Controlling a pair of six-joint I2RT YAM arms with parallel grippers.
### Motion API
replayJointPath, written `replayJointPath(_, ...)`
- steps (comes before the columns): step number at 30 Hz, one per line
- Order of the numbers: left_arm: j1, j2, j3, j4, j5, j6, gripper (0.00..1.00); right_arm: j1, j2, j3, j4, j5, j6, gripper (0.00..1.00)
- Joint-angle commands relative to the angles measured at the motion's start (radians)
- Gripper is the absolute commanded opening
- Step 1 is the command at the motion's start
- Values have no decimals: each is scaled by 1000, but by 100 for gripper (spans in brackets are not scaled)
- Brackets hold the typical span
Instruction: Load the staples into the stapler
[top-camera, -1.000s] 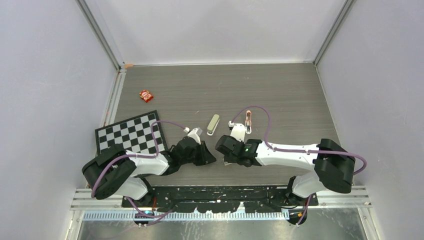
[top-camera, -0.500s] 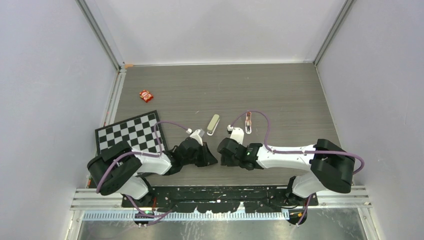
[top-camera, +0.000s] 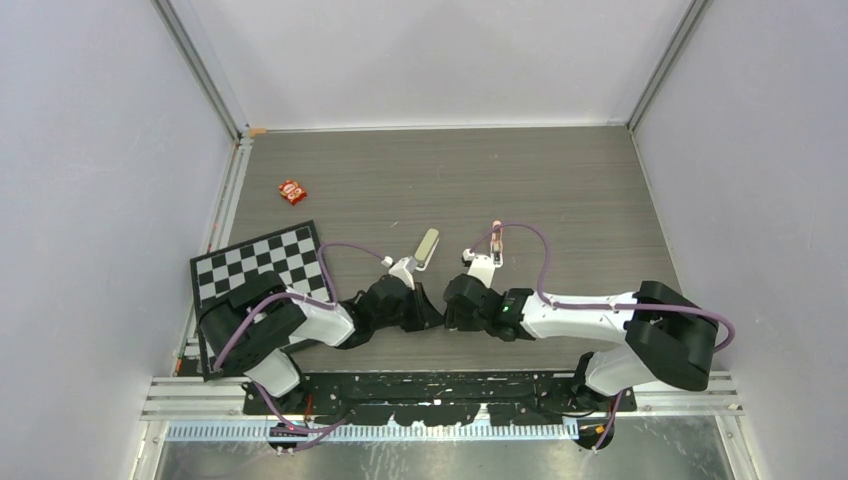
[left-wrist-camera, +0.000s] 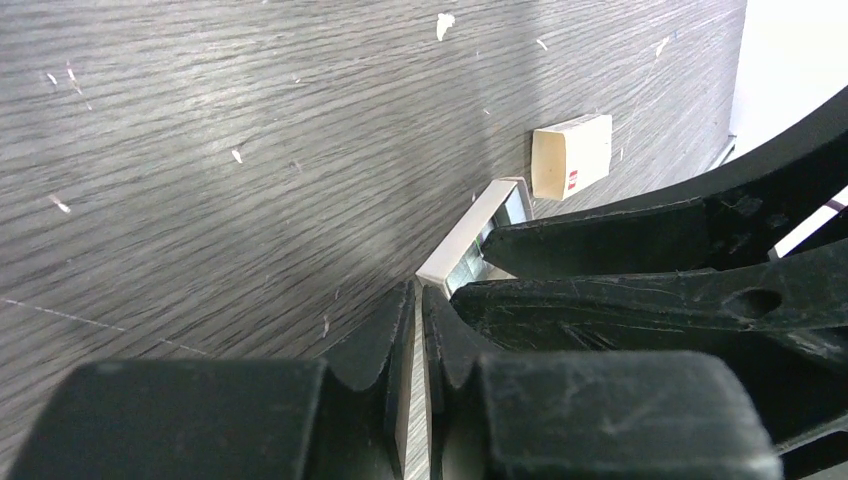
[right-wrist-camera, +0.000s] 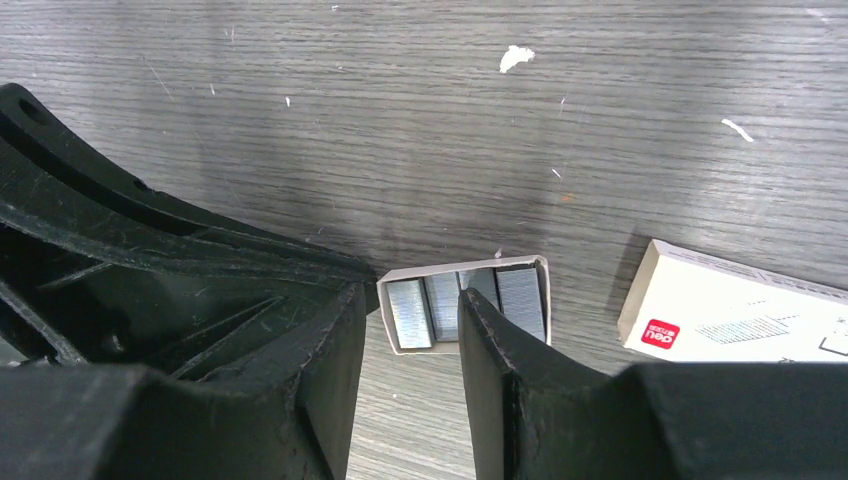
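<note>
The left gripper (left-wrist-camera: 418, 302) is pinching a wall of the white staple tray (left-wrist-camera: 462, 243); the right gripper (right-wrist-camera: 412, 306) is hanging partly open above the staples (right-wrist-camera: 522, 300) inside.

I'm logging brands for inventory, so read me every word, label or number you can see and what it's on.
"deli", probably: white on a red patch, upside down, on the white box sleeve.
Grey print beside it: too faint to read.
Red packet: too small to read.
Staple tray: no print.
</note>
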Motion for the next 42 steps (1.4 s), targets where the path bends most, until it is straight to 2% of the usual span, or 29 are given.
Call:
replayJointPath(1, -19, 25, 24, 39, -8, -2, 11, -7, -18, -31, 89, -37, 14, 45)
replayJointPath(7, -23, 26, 21, 40, -16, -5, 10, -19, -20, -62, 150, -77, 33, 45)
replayJointPath(13, -26, 16, 0, 40, -39, -22, 9, -20, -37, -90, 186, -85, 56, 40)
replayJointPath(22, -32, 25, 9, 43, -34, -27, 8, -23, -31, -110, 240, -105, 90, 41)
replayJointPath(30, -35, 14, 2, 48, -38, -24, 8, -65, -95, -194, 359, -158, 152, 41)
replayJointPath(42, -37, 16, 2, 48, -41, -22, 8, -100, -188, -201, 371, -180, 154, 41)
